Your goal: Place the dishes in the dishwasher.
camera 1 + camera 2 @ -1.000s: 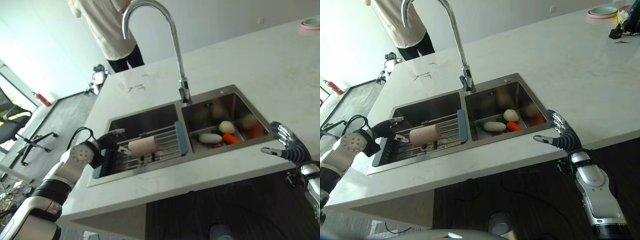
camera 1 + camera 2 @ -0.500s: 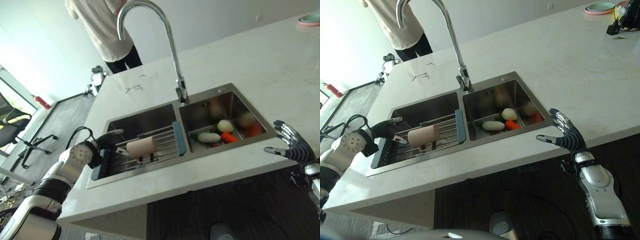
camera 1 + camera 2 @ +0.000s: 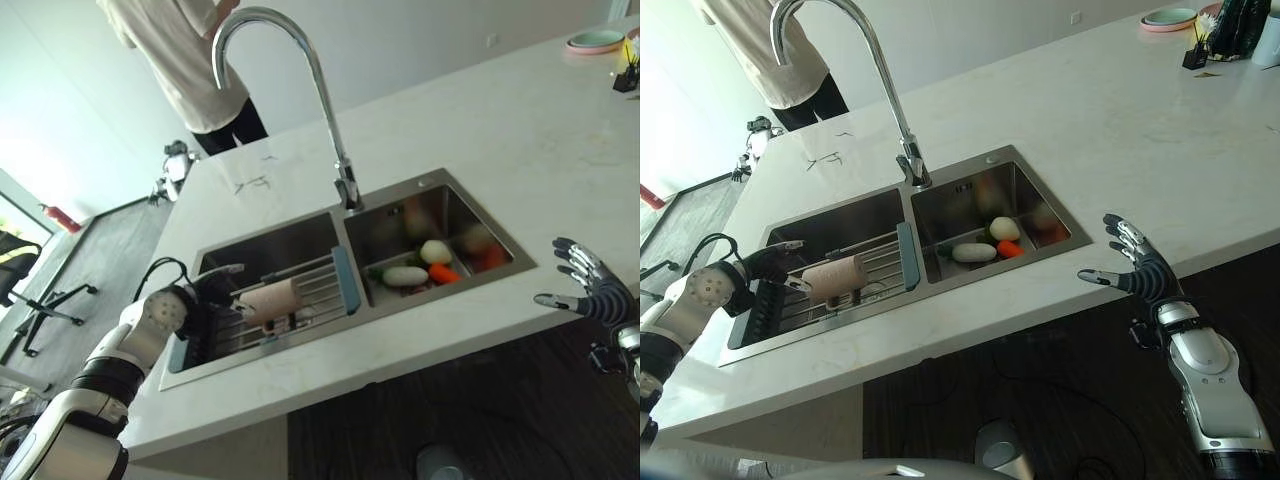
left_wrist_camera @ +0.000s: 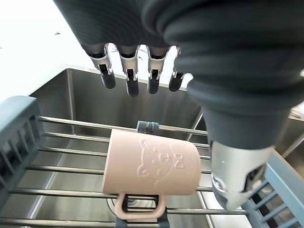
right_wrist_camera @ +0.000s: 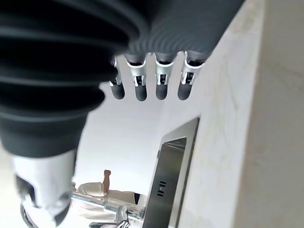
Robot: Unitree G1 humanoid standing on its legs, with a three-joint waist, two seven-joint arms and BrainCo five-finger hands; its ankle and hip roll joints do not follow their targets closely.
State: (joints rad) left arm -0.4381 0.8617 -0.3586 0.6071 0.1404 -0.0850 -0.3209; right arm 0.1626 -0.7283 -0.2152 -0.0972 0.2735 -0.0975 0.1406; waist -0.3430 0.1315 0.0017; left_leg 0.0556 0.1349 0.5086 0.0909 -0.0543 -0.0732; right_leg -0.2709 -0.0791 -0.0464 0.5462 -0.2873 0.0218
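The pink mug [image 4: 151, 164] lies sideways on the sink rack [image 4: 57, 168], draining; the left hand [image 4: 137, 71] (fingers relaxed, nothing held) is poised above for 1 grasp.

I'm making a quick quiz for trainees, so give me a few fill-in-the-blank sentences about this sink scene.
1. The pink mug lies on its ____ on the wire rack.
2. The rack spans the ____ basin of the sink.
3. The left hand hovers by the mug with its fingers ____.
4. The right hand is spread open beside the edge of the ____.

Missing words: side; left; open; counter
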